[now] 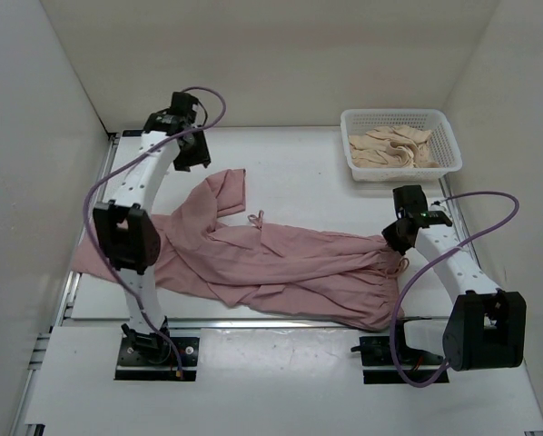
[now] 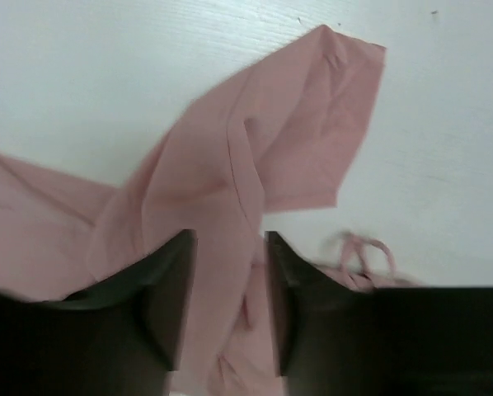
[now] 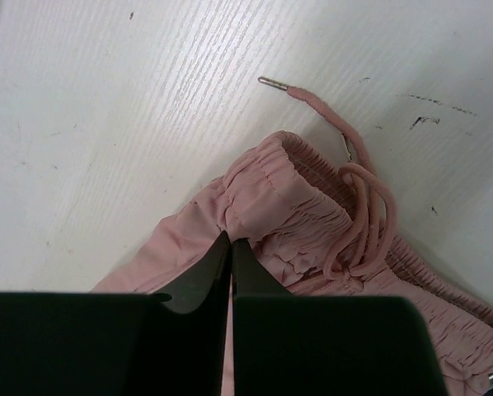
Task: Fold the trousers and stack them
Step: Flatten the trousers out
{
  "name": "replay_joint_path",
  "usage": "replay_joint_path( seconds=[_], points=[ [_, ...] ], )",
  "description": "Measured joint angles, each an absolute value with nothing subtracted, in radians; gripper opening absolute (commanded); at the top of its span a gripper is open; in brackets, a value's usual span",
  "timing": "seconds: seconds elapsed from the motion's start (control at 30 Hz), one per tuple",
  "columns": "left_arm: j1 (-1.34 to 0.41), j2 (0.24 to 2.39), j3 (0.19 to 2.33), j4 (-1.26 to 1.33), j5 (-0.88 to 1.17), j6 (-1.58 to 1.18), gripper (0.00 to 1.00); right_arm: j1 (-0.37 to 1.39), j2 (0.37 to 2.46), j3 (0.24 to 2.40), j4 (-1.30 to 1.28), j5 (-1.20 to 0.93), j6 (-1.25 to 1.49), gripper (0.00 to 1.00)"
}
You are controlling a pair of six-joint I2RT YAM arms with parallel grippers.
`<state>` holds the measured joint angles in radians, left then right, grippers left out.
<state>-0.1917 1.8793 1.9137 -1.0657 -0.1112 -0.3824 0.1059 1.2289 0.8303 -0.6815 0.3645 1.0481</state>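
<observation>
The dusty-pink trousers (image 1: 281,263) lie crumpled across the table from the left edge to the right arm. Their gathered waist (image 3: 288,190) with the drawstring (image 3: 370,198) is at the right. My right gripper (image 3: 231,239) is shut, its tips pinching the waistband edge; it sits at the waist end in the top view (image 1: 394,238). My left gripper (image 2: 228,239) is open and empty, hovering over a folded-up leg end (image 2: 255,140) at the back left (image 1: 194,162). A thin pink cord loop (image 2: 366,252) lies beside that leg.
A white basket (image 1: 449,145) holding beige garments (image 1: 394,145) stands at the back right. White walls close in the table on the left, back and right. Bare white tabletop (image 1: 299,163) lies behind the trousers.
</observation>
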Motion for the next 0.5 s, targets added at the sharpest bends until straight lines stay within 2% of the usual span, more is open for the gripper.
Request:
replay_joint_path(
  seconds=[0.07,0.1,0.17,0.3,0.33,0.37,0.47,0.5],
  points=[
    [-0.221,1.995,1.996,-1.081,-0.16,-0.371,0.82,0.106,1.229,0.831,-0.682,0.364,1.039,0.0],
    [-0.239,2.046,2.025,-1.091,-0.185,-0.372,0.96,0.106,1.228,0.831,-0.682,0.363,1.037,0.0],
    [-0.27,2.139,2.072,-1.12,-0.232,-0.38,1.0,0.106,1.226,0.831,-0.682,0.363,1.031,0.0],
    [-0.3,2.271,2.128,-1.159,-0.286,-0.393,1.0,0.106,1.225,0.831,-0.682,0.36,1.013,0.0],
    [-0.299,2.299,2.148,-1.168,-0.296,-0.395,0.93,0.106,1.225,0.831,-0.683,0.36,1.012,0.0],
    [-0.296,2.326,2.171,-1.176,-0.305,-0.4,0.79,0.106,1.225,0.831,-0.684,0.36,1.011,0.0],
    [-0.273,2.38,2.235,-1.18,-0.3,-0.411,0.11,0.101,1.225,0.838,-0.701,0.36,1.004,0.0],
    [-0.262,2.385,2.253,-1.184,-0.292,-0.408,0.1,0.097,1.225,0.843,-0.706,0.36,0.998,0.0]
  ],
)
